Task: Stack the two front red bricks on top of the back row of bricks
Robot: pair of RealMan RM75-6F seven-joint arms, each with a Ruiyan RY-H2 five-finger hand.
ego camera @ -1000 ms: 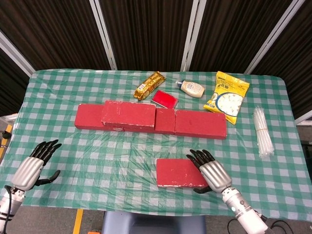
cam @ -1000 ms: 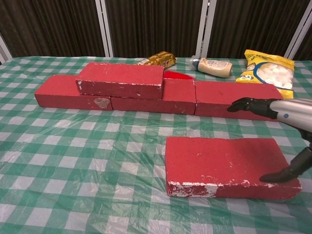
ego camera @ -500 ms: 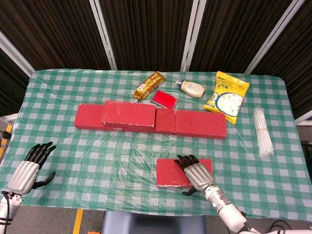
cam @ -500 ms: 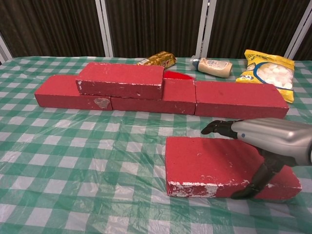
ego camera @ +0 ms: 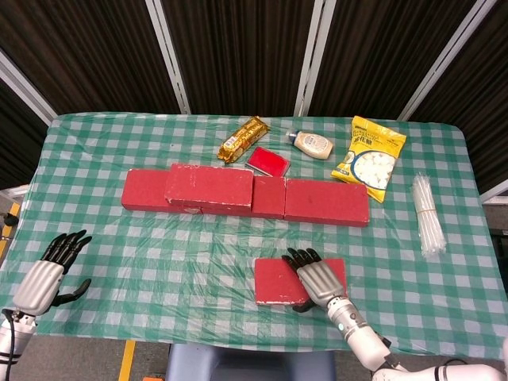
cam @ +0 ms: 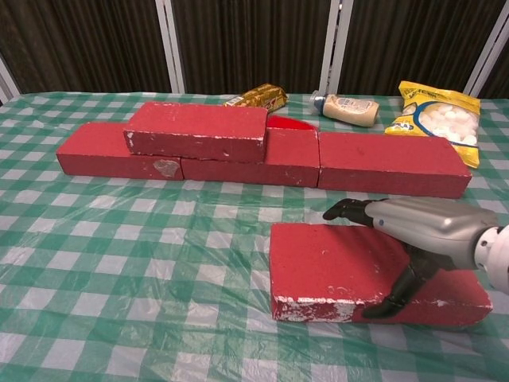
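Dark curtained panels are standing behind a bench (ego camera: 119, 238) covered in green-and-white checked cloth. From the head view, the back row of bricks (ego camera: 325, 202) is lying across the middle of the bench, with one red brick (ego camera: 208, 188) already sitting on top of its left half. Beyond the row are lying a gold snack bar (ego camera: 244, 138), a sauce bottle (ego camera: 313, 144) and a yellow bag of sweets (ego camera: 370, 157); a bundle of clear straws (ego camera: 427, 213) is lying to the right of the row. In front of the row, the remaining front brick (ego camera: 274, 281) is resting flat. The right hand (ego camera: 316, 276) is now lying over that brick's middle, having slid inward from its right end over the last second. The left hand (ego camera: 49, 270) is hovering far left of the row, fingers spread, holding nothing, drawn back slightly.

From the chest view, the right hand (cam: 417, 231) is closing on the front brick (cam: 334, 267): fingers (cam: 343, 210) are draping over its far edge and the thumb is pressing its near face. The brick is not lifted, so the grasp seems to be just forming for the second stack.
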